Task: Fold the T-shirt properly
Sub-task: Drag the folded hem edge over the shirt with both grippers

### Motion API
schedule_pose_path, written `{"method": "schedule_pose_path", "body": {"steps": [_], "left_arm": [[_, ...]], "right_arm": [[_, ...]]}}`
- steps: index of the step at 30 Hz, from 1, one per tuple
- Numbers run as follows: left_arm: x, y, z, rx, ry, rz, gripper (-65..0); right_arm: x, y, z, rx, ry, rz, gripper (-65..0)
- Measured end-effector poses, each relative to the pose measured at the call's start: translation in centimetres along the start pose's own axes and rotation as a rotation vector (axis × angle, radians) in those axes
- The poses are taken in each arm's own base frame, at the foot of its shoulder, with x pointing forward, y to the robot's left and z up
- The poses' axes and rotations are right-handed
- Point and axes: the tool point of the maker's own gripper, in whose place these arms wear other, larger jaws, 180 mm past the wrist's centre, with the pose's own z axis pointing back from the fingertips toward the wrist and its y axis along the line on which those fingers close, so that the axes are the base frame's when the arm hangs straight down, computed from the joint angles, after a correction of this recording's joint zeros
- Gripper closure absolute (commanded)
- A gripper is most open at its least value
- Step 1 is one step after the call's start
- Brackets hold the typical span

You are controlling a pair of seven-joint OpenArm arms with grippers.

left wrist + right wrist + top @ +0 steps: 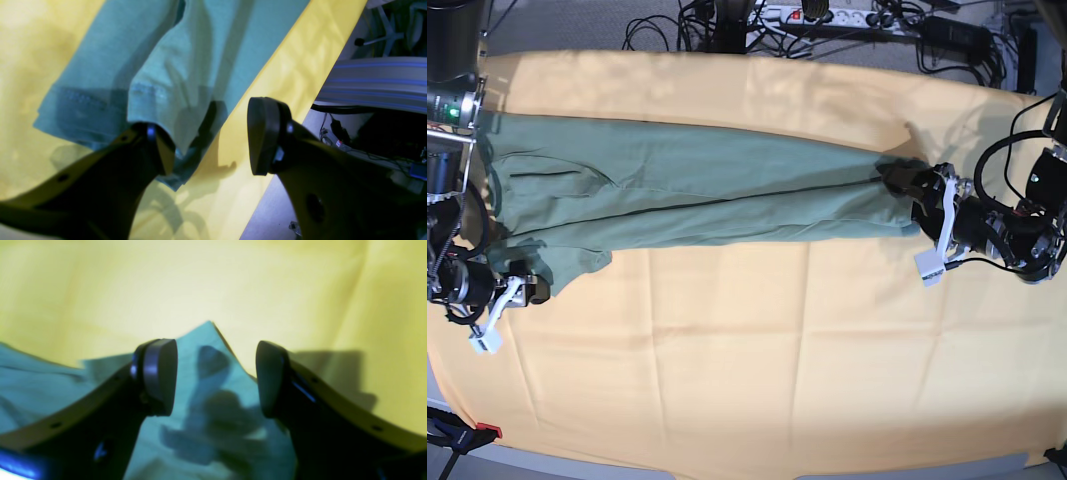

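In the left wrist view, the left pincer [210,146] stands open over the hem end of the shirt [173,60], and holds nothing. The hem lies in soft folded layers on the yellow cloth [300,50], with one corner hanging loose between the jaws. The fabric looks thin and limp, so I judge it light and easy to crease; a good hold is at the stitched hem corner, through all layers.

In the right wrist view, the right pincer [217,376] is also open and empty, above a pointed corner of the shirt [206,340]. This corner seems a natural place to pinch.

In the base view, the shirt [687,190] lies stretched long across the cloth [747,360] on the tabletop, folded lengthwise, one pincer at each end.
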Motion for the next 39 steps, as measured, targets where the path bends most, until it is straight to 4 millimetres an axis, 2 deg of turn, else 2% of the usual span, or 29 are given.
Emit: {"method": "schedule_pose_path", "body": {"steps": [3, 5, 9, 18, 22, 28, 30, 31, 33, 34, 39], "left_arm": [[0.0, 0.0, 0.0, 0.000, 0.000, 0.000, -34.5], [0.0, 0.0, 0.0, 0.000, 0.000, 0.000, -34.5], [0.0, 0.0, 0.0, 0.000, 0.000, 0.000, -34.5], [0.0, 0.0, 0.0, 0.000, 0.000, 0.000, -34.5], [0.0, 0.0, 0.0, 0.000, 0.000, 0.001, -34.5], [0.0, 0.0, 0.0, 0.001, 0.000, 0.000, -34.5], [0.0, 0.0, 0.0, 0.000, 0.000, 0.001, -34.5], [0.0, 0.0, 0.0, 0.000, 0.000, 0.000, -34.5], [0.0, 0.0, 0.0, 0.000, -0.001, 0.000, -34.5], [0.0, 0.0, 0.0, 0.000, -0.001, 0.000, -34.5], [0.0, 0.0, 0.0, 0.000, 0.000, 0.001, -34.5]], "right_arm": [[-1.0, -1.5, -1.0, -0.137, 0.046, -0.002, -39.0], [-1.4, -1.9, -1.3, -0.181, 0.066, -0.012, -39.0], [-1.5, -0.4, -1.9, -0.111, 0.044, -0.019, -39.0], [-4.0, 2.0, -2.4, 0.041, 0.027, -0.001, -38.9], [-4.2, 2.4, -2.4, 0.062, 0.026, 0.016, -35.3], [-4.0, 5.1, -2.0, 0.215, 0.023, -0.053, -34.0], [-4.0, 5.5, -2.0, 0.237, 0.025, -0.065, -29.1], [-4.0, 5.5, -2.0, 0.239, 0.025, -0.067, -22.5], [-4.1, 5.7, -2.0, 0.241, 0.030, -0.067, -4.3], [-4.3, 5.6, -2.1, 0.237, 0.036, -0.065, 0.0], [-4.2, 5.6, -2.0, 0.237, 0.039, -0.063, 0.0]]}}
